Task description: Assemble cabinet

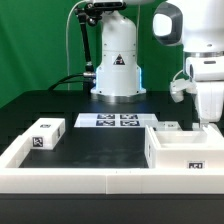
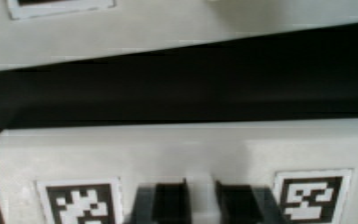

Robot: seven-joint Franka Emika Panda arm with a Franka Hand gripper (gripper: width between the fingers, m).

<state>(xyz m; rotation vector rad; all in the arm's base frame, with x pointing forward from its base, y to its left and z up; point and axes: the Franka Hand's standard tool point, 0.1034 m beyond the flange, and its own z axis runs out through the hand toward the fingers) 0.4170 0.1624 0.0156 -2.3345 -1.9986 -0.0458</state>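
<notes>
Gripper [image 1: 207,122] is low behind the far wall of the cabinet [image 1: 176,156], which sits at the exterior view's right, and I'd guess it's already gripping something. Honestly can't tell what the jaws are closed on, both views are too blurry.

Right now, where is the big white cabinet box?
The cabinet sits on the exterior view's right, near the front border rail, right of the marker board, with the gripper low behind it.

Gripper [image 1: 206,122] is low behind cabinet [image 1: 183,152] (1 tagged block [image 1: 45,134] apart).
</notes>
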